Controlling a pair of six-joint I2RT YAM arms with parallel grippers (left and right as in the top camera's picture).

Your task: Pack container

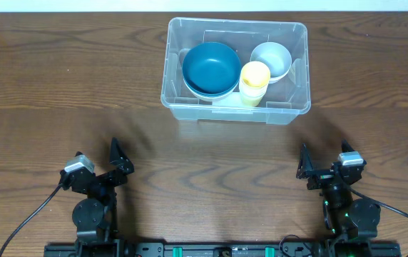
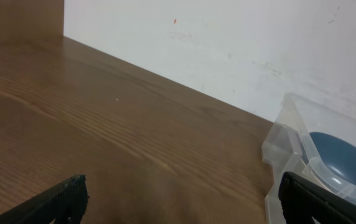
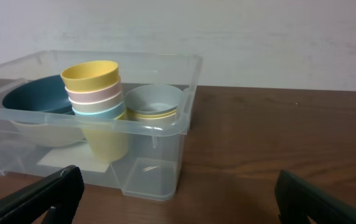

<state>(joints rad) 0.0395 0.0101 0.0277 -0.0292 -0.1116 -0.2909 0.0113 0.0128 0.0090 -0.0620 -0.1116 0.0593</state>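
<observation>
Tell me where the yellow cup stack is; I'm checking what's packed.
Overhead, the yellow cup stack stands inside the container, right of centre, between the dark blue bowl and the pale grey bowl.

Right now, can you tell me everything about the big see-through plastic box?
The large clear rectangular plastic container sits upright and lidless on the brown wooden table, near its far edge. It has rounded corners, a thick rim and moulded inner ridges. Inside are a dark blue bowl nested on paler bowls, a stack of cups topped by a yellow one, and a pale grey bowl. The left gripper and right gripper are both apart from it.
</observation>
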